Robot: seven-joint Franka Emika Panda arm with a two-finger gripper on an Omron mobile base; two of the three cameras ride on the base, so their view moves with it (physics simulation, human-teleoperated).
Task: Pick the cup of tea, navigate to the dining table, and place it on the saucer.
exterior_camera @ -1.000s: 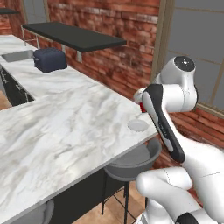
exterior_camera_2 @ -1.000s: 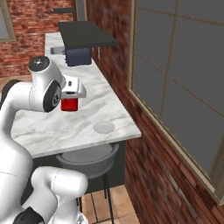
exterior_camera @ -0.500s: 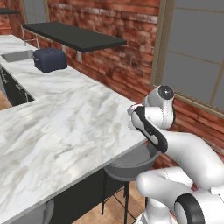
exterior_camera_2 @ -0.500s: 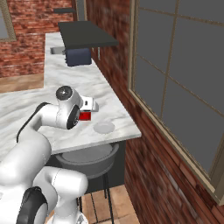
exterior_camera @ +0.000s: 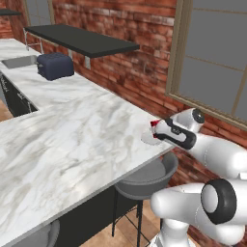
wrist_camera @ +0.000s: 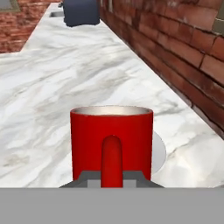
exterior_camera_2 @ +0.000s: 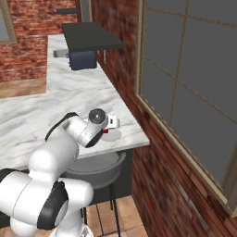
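Red and upright, one cup stands in the closed gripper, its handle facing the hand camera and its pale rim level; the liquid inside cannot be seen from this low angle. One saucer shows as a pale arc just behind the cup on the right, lying flat on the table. Whether the cup's base touches the saucer or hangs just over it I cannot tell.

In the left base view the cup is a small red spot at the gripper, right over the saucer, which lies near the table's end, beside the brick wall. In the right base view a sliver of red cup shows under the hand, above the saucer, close to the table's corner.

Measured from the saucer: one dark blue toaster sits far up the table, one sink is beyond it, and one black shelf juts from the wall above that stretch. Two grey stools stand under the table's edge, one just below the saucer, the other well along the near side. One large window fills the wall past the table's end
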